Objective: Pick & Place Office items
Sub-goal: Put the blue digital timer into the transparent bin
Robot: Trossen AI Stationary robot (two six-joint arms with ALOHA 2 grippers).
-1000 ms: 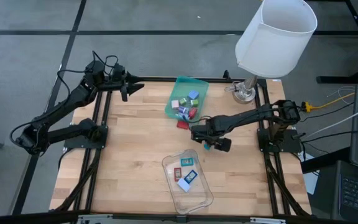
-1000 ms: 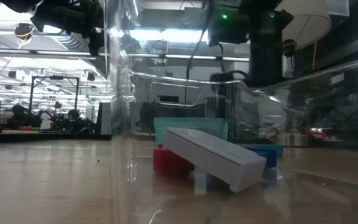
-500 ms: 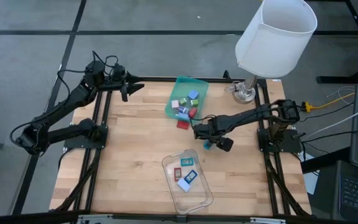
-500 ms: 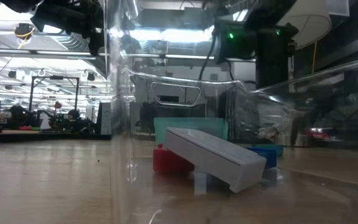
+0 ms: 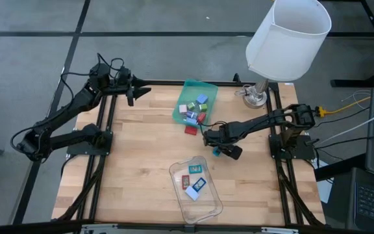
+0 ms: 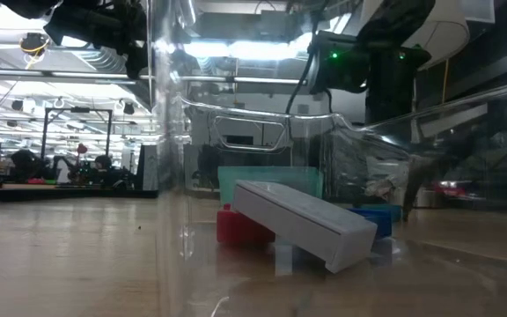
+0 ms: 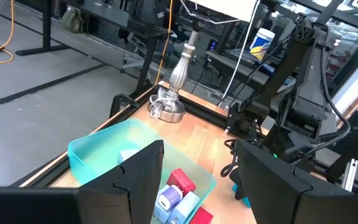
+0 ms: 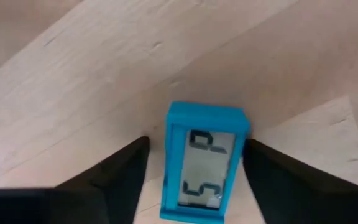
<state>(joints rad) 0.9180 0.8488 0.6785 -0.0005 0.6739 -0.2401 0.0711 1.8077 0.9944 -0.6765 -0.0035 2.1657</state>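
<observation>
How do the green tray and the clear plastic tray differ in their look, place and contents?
The green tray is translucent and lies at the table's far edge; the clear plastic tray is see-through and lies near the front edge. The green tray holds chunky cubes and rolls heaped together; the clear plastic tray holds a few flat rectangles lying apart. Both are rectangular, tilted on the wooden table, and hold office items.

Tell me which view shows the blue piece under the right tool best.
The right wrist view: the blue piece fills the frame between the open right tool, its grey digit panel plain. The high view shows only a blue speck beside the arm. The other views do not clearly show it.
</observation>
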